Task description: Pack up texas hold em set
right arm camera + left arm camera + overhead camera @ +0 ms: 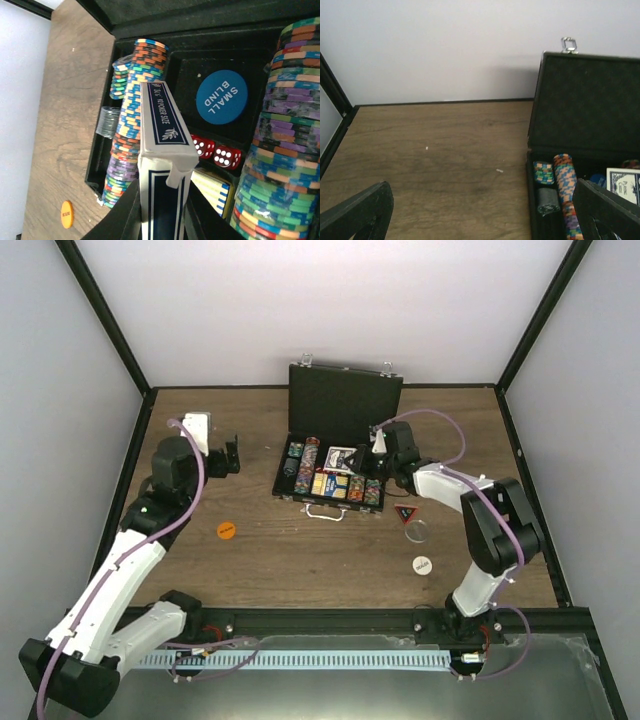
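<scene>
The black case [345, 400] stands open at the table's middle, lid upright, with rows of multicoloured chips [305, 465] in its tray. My right gripper [366, 462] is over the tray, shut on the blue-and-white card deck box [162, 150], which it holds on edge above the chip rows [131, 125]. Below the deck lie a blue "small blind" disc [221, 97] and red dice [215, 151]. An orange disc [226, 530], a white disc [422, 565] and a dark triangle [405, 513] lie on the table. My left gripper [228, 455] is open and empty, left of the case.
A clear round disc [415, 531] lies just below the triangle. A second, yellow-edged deck [212, 187] sits in the tray. The left wrist view shows the case lid [590, 100] and bare wood to its left. Black frame posts and pale walls bound the table.
</scene>
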Robot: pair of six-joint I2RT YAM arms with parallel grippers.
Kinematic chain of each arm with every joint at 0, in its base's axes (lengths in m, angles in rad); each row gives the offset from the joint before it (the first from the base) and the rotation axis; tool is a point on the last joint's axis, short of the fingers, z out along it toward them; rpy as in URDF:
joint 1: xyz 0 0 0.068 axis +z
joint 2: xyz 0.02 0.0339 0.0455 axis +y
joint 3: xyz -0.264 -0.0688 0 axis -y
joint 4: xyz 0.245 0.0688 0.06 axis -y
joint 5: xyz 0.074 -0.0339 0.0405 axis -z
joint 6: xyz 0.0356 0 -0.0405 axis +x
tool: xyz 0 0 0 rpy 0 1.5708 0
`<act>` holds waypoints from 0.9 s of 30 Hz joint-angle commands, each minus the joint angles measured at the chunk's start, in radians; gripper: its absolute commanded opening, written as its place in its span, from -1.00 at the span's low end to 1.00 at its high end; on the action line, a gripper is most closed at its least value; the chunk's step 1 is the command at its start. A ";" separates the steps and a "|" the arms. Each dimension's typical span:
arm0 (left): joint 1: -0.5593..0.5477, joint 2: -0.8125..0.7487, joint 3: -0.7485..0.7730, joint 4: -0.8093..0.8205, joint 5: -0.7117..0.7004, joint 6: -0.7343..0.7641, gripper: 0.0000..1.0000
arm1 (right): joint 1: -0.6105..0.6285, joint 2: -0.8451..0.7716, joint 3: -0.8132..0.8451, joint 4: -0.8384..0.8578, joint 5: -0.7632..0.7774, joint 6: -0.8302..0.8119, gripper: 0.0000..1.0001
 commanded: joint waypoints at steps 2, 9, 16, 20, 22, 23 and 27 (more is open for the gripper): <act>0.003 -0.006 -0.038 0.015 -0.014 0.040 1.00 | -0.004 0.080 0.103 -0.013 -0.047 -0.030 -0.73; 0.004 0.014 -0.051 0.006 0.026 0.038 1.00 | -0.006 0.177 0.189 -0.045 -0.048 -0.045 -0.71; 0.003 0.016 -0.055 0.004 0.026 0.041 1.00 | -0.005 0.232 0.222 -0.069 -0.056 -0.048 -0.68; 0.003 0.017 -0.056 0.004 0.028 0.043 1.00 | -0.005 0.256 0.239 -0.085 -0.055 -0.053 -0.59; 0.003 0.018 -0.055 0.002 0.027 0.043 1.00 | -0.006 0.256 0.244 -0.088 -0.042 -0.056 -0.52; 0.003 0.019 -0.055 0.003 0.029 0.043 1.00 | -0.004 0.255 0.246 -0.091 -0.026 -0.059 -0.51; 0.003 0.022 -0.056 0.002 0.035 0.043 1.00 | -0.005 0.252 0.270 -0.106 0.008 -0.070 -0.44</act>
